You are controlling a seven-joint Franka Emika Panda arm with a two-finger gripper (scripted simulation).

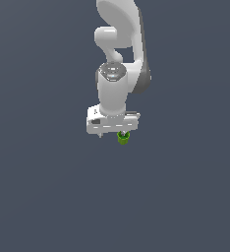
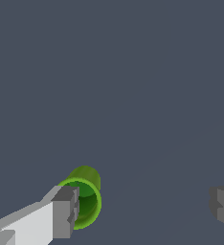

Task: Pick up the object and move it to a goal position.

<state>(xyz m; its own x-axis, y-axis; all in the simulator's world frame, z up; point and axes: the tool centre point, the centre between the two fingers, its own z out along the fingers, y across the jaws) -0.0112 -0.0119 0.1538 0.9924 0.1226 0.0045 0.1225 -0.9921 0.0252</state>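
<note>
The object is a tiny bright green cup [image 2: 87,198] with a hollow top, lying on the plain grey floor. In the wrist view it sits close against one finger [image 2: 66,210], and that finger covers part of its rim. The other finger [image 2: 223,206] is far from it. My gripper [image 2: 145,208] is open wide and holds nothing. In the exterior view the cup [image 1: 123,138] peeks out just below the white hand, toward the exterior view's right of the gripper [image 1: 112,133]. The hand hangs low over the floor, pointing down.
The white arm [image 1: 118,44] rises behind the hand to the top of the exterior view. Uniform dark grey floor [image 1: 48,197] surrounds everything. No goal marker shows.
</note>
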